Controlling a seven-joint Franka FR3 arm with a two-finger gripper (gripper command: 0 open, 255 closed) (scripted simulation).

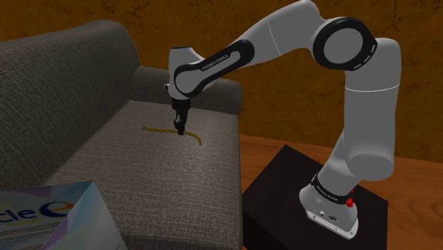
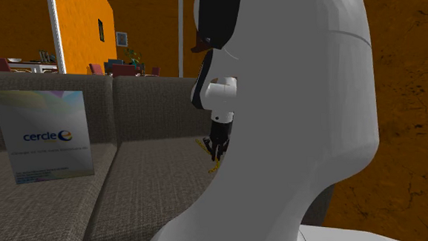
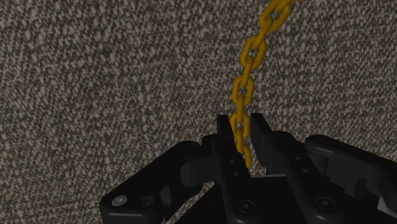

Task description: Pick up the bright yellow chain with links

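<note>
Down on the grey sofa seat (image 1: 106, 160), the yellow chain (image 3: 244, 86) lies flat, running lengthwise in a curve between the gripper (image 3: 240, 130) fingers, which look pinched onto a link partway along, so probably a straight-up lift next.

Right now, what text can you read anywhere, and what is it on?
"cercle" plus an e logo: white box on the sofa.
"FRANKA EMIKA": dark band on the arm.
Fine print lower on the box: too small to read.
Lettering on the arm's base ring: too small to read.
</note>
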